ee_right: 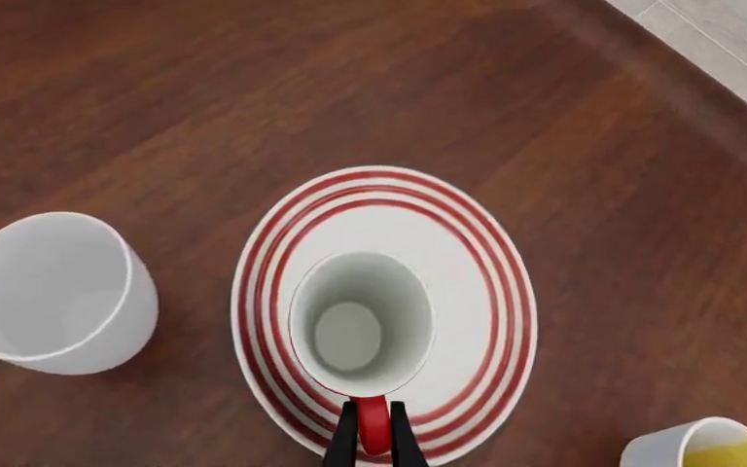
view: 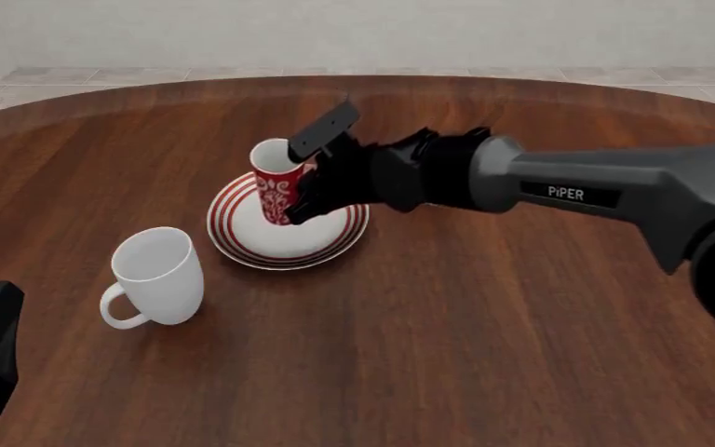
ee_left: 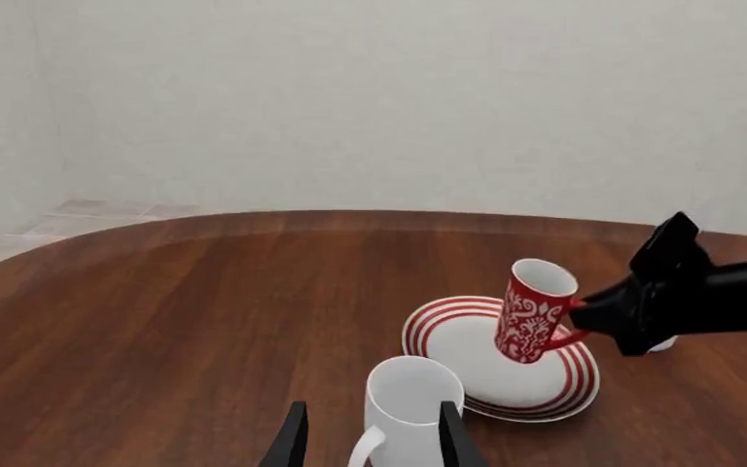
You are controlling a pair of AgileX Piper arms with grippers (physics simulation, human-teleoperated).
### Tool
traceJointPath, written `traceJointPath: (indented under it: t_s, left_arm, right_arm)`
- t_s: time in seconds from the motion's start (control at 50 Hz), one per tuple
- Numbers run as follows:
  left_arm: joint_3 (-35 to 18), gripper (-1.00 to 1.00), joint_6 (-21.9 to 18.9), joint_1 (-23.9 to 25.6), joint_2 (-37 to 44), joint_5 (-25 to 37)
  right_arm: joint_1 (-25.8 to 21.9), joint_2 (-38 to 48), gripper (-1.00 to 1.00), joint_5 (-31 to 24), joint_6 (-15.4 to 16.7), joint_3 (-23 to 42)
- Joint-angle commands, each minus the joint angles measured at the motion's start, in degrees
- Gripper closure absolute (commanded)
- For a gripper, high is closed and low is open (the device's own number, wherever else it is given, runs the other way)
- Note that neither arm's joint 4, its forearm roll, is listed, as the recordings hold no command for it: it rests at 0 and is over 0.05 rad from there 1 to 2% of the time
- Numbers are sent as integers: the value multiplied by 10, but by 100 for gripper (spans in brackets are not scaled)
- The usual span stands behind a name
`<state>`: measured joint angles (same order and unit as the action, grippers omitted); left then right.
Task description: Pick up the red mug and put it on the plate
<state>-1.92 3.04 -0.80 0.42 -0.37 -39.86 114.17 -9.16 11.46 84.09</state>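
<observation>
Surface (view: 482, 354) of dark wood, as I see it from the front camera. Nearest me, left tool (ee_left: 371, 443): fingers parted, nothing between them, facing the large white mug (view: 159, 276), which stands upright and apart from the plate. Next, plate (view: 332, 237), white with red rings. Red mug (view: 279, 182): over the plate's middle, tilted; I cannot tell whether its base touches. Right tool (ee_right: 371, 446): clenched on the red mug's handle. Yellow-lined mug (ee_right: 708, 449), just beside the plate, visible in the right wrist view and partly in the left.
</observation>
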Motion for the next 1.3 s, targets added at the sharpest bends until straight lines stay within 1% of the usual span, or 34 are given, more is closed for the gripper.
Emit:
traceJointPath:
  t_s: [0.02,0.18,0.94,1.02,1.28,1.3]
  left_arm:
    - [-1,-100,1,-1,0,1]
    - [-2,-100,1,-1,0,2]
    - [-1,-100,2,-2,0,1]
    - [-1,-100,2,-1,1,1]
    - [-3,-100,4,-1,-1,6]
    - [-4,-100,5,-2,-1,7]
  right_arm:
    - [-5,7,100,9,-10,0]
    - [-6,10,100,13,-17,2]
    - [-6,35,100,19,-18,9]
    - [0,41,100,17,-18,16]
    - [-5,52,100,15,-18,27]
    - [1,55,100,14,-17,32]
